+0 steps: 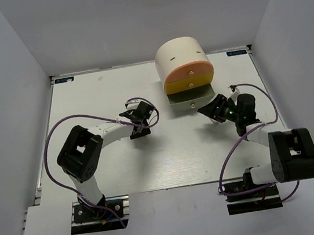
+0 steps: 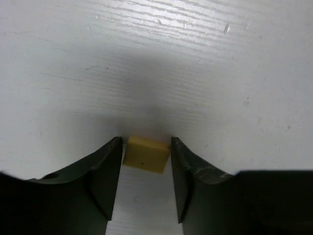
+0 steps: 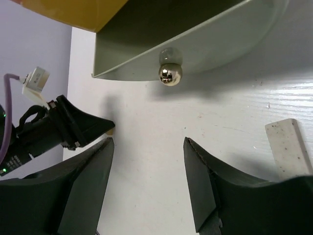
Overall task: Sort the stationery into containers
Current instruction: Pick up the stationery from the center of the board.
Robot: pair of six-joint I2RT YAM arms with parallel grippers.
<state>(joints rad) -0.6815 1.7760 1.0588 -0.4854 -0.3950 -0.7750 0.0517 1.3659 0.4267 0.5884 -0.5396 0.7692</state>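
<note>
Tan eraser [image 2: 146,154]: flat on the desk [image 2: 195,58], flanked closely by your left claw [image 2: 145,142], whether it grips yet you cannot tell; step, the pick-up; next, pinch firmly, lift, carry to the open drawer [image 3: 220,46], where your right claw [image 3: 148,142] stands wide and empty.

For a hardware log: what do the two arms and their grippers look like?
The left arm and right arm pair white tubular links with boxy black joint housings, on black base plates, each trailing a looping purple cable. The left gripper and right gripper have matte black, wedge-shaped fingers.
</note>
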